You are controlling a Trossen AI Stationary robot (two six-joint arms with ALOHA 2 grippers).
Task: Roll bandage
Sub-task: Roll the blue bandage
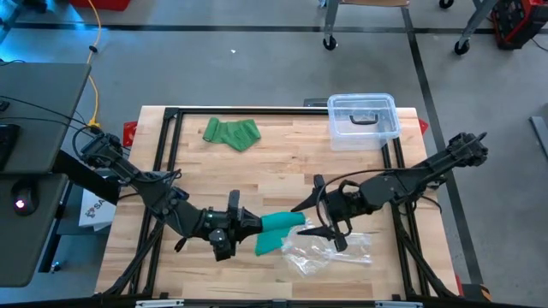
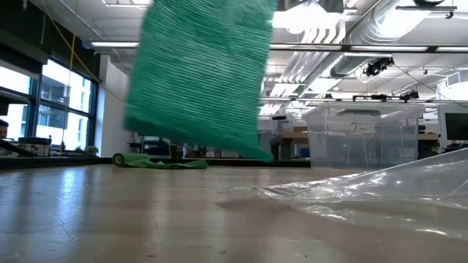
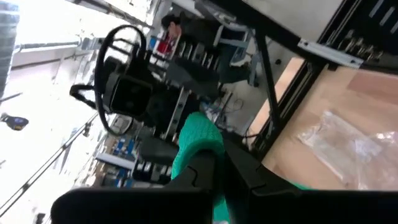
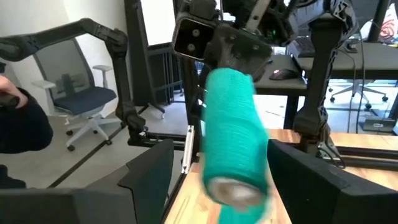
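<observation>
A teal bandage roll point(image 1: 284, 223) hangs level above the table's near middle, and my left gripper point(image 1: 250, 224) is shut on it. Its loose tail point(image 2: 201, 73) hangs below, clear of the tabletop. My right gripper point(image 4: 221, 149) comes from the table's right. It is open, with one finger point(image 4: 152, 177) on each side of the roll's free end point(image 4: 233, 186), and a gap shows on both sides. A second green bandage point(image 1: 231, 133) lies crumpled at the far left of the table. My left gripper holds the roll by its left end point(image 1: 265, 224), fingers level and coming from the table's left. The fingers themselves hide the exact place of contact in the left wrist view. The roll point(image 3: 196, 140) sticks out beyond the fingertips, lifted clear, with its tail slack below.
A crumpled clear plastic wrapper point(image 1: 330, 252) lies on the table under and near the right gripper. A clear lidded box point(image 1: 364, 120) stands at the far right. The black frame rail point(image 1: 163, 162) runs along the table's sides.
</observation>
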